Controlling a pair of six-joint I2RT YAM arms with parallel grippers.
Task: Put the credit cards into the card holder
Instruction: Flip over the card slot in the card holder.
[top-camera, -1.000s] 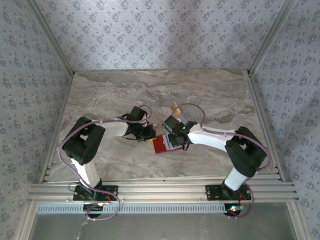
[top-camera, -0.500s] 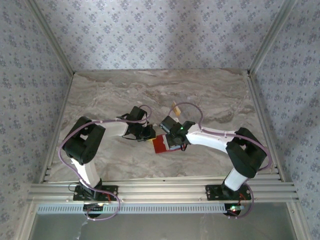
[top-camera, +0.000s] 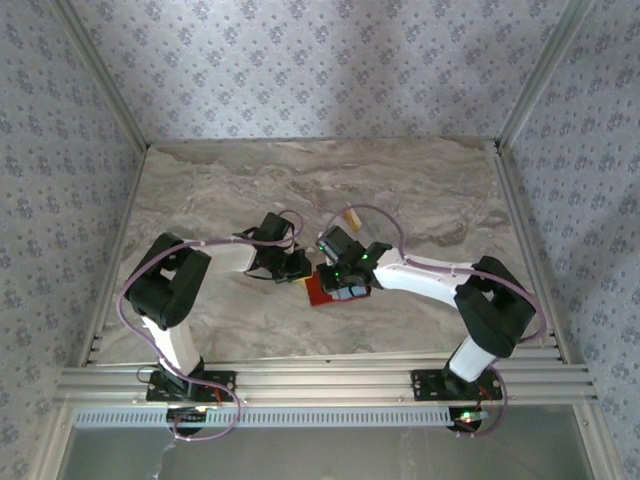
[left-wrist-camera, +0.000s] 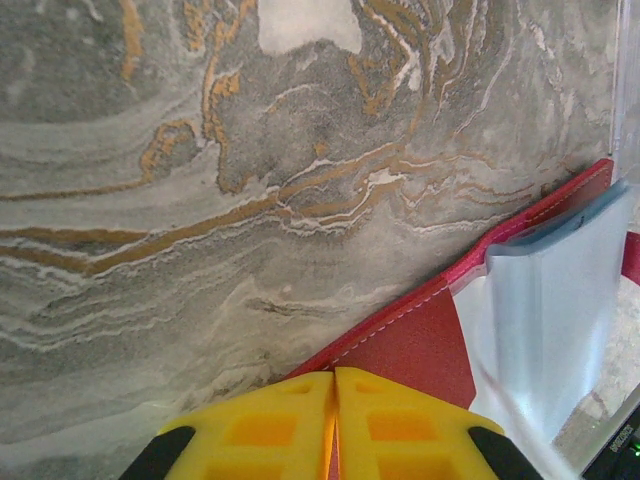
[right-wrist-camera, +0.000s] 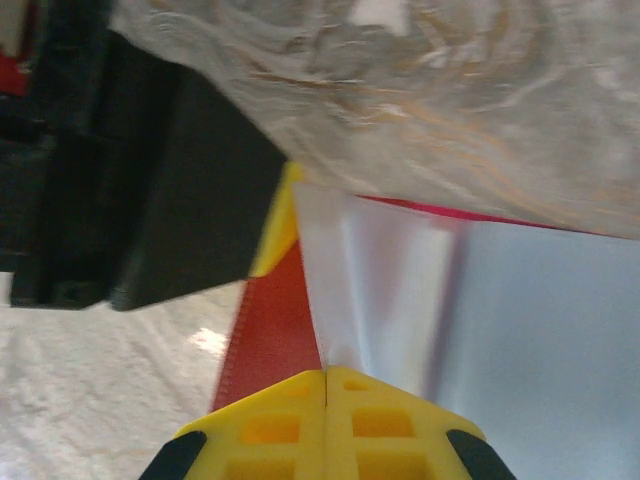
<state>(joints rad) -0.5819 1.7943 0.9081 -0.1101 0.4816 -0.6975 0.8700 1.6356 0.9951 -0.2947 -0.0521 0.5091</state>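
Observation:
The red card holder (top-camera: 318, 291) lies on the marble table between both arms. My left gripper (top-camera: 300, 270) is shut on its left edge, the yellow fingertips (left-wrist-camera: 270, 420) pinching the red flap (left-wrist-camera: 415, 345). A pale grey-blue plastic sleeve (left-wrist-camera: 555, 310) stands up from the holder's inside. My right gripper (right-wrist-camera: 325, 375) is shut at that sleeve (right-wrist-camera: 385, 290), which fans out by its fingertips above the red holder (right-wrist-camera: 275, 325). A tan-yellow credit card (top-camera: 350, 214) lies flat on the table behind the right gripper (top-camera: 334, 272).
The left gripper's black body (right-wrist-camera: 150, 200) sits close on the right gripper's left side. Aluminium rails (top-camera: 320, 380) run along the near edge, and patterned walls (top-camera: 320, 60) close in the table (top-camera: 220, 200) on three sides.
My right gripper has closed at the holder's grey-blue sleeve and shifted left toward the left gripper over the holder. The left gripper has stayed put.

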